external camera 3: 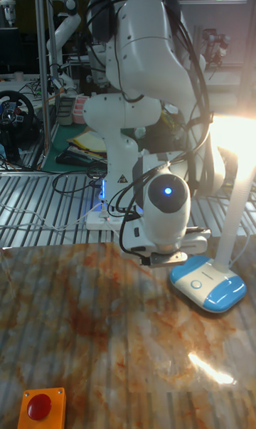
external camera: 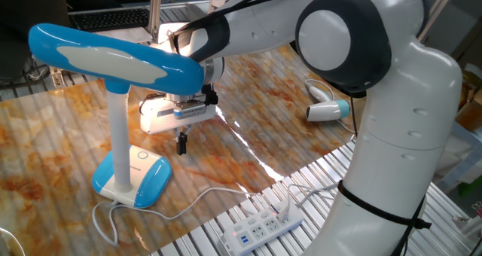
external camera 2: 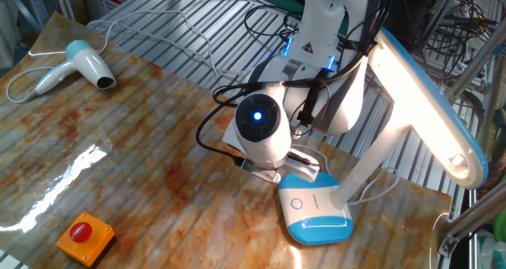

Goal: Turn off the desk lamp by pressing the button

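The desk lamp [external camera: 120,128] stands at the front left, its long blue head [external camera: 113,56] over a pale column and a blue-white base [external camera: 134,177]. It is lit, and its head [external camera 2: 427,103] glows. The button [external camera 2: 297,205] is a small ringed circle on the base's white face, also visible in the tall fixed view [external camera 3: 196,284]. My gripper [external camera: 181,148] hangs just right of the base, a little above the table. Its dark fingers are shut together on nothing. My wrist hides the fingertips in the other two views.
A white-and-blue hair dryer [external camera: 328,110] lies at the far right. A white power strip [external camera: 263,226] sits on the slatted front edge, and the lamp's white cord [external camera: 188,203] runs to it. A red button box [external camera 2: 83,236] sits on the table away from the lamp.
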Motion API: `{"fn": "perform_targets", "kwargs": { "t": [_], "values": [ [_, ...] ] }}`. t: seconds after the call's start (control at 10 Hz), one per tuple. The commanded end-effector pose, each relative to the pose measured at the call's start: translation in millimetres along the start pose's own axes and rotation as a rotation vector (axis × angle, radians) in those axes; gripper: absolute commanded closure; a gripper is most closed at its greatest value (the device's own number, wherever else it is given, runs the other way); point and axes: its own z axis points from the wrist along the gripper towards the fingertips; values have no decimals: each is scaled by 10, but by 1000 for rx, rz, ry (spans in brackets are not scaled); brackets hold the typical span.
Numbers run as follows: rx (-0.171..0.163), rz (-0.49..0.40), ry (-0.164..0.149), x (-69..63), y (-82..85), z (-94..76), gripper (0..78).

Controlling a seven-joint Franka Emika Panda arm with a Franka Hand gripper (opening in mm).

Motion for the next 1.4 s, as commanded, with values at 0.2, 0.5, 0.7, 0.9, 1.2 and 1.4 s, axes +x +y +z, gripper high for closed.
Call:
{"fn": "perform_targets", "kwargs": {
  "t": [0.2, 0.5, 0.7, 0.9, 1.2, 1.4],
  "values": [
    [-112, -12, 90, -5, 1, -13, 776],
    [-191, 75, 142, -5, 1, -13, 776],
    [-216, 125, 170, -5, 1, -13, 776],
    [-280, 156, 196, -5, 1, -13, 776],
    [-378, 257, 225, -5, 1, -13, 776],
    [-377, 309, 203, -5, 1, -13, 776]
  ]
}}
